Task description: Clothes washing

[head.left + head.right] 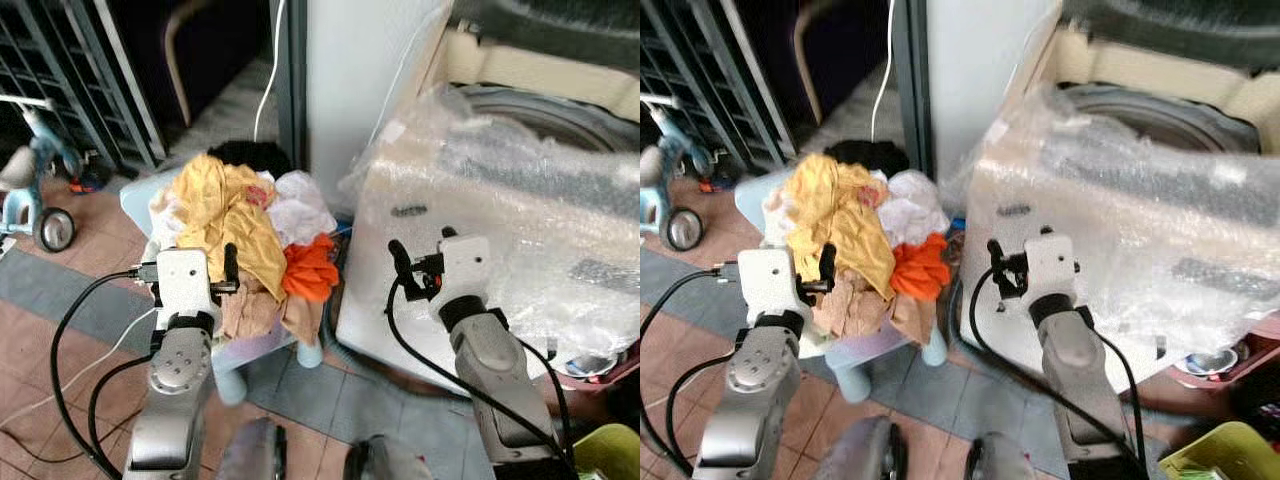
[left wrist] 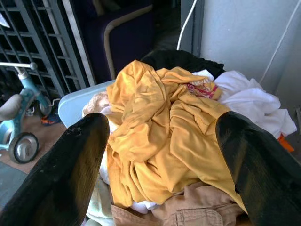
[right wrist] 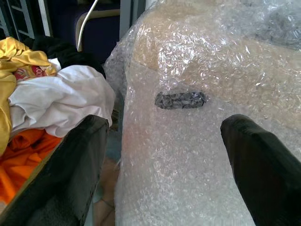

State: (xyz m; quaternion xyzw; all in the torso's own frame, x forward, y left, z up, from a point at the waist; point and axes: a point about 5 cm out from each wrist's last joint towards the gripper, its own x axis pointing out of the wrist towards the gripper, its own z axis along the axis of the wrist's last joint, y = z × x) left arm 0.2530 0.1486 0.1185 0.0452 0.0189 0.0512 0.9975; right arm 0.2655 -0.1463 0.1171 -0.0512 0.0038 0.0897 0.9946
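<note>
Nearest, two silver arms rise from the bottom edge over a floor of reddish and grey tiles point(image 1: 60, 330), with black cables looping beside each. The left gripper point(image 2: 160, 169) hovers at the near edge of the clothes pile point(image 1: 245, 235), its two matte black fingers point(image 2: 61, 174) spread wide with nothing between them. The right gripper point(image 3: 164, 165) is held up in front of the washing machine point(image 1: 500, 240), its fingers equally wide apart and empty.

The pile sits heaped on a pale blue plastic stool point(image 1: 230, 375) with rounded legs, to the left of the machine. At its near side lies a crumpled tan garment point(image 1: 255, 310) with stitched seams; above it a soft, deeply creased yellow shirt point(image 2: 155, 127) drapes over the top. To the right are a bright orange cloth point(image 1: 310, 270) and a rumpled white cloth point(image 2: 249, 101), with something black point(image 2: 178, 59) at the far edge.

The machine is a cream, boxy body wrapped in glossy bubble wrap point(image 3: 202, 155); a small dark oval recess point(image 3: 181, 99) shows through the film on its side, and a round drum opening point(image 1: 545, 115) lies on top.

Far left, a small light blue tricycle point(image 1: 35, 190) with black wheels stands by a dark metal grille point(image 1: 70, 60). A white cable point(image 1: 268, 70) hangs down beside a white wall panel point(image 1: 360, 80).
</note>
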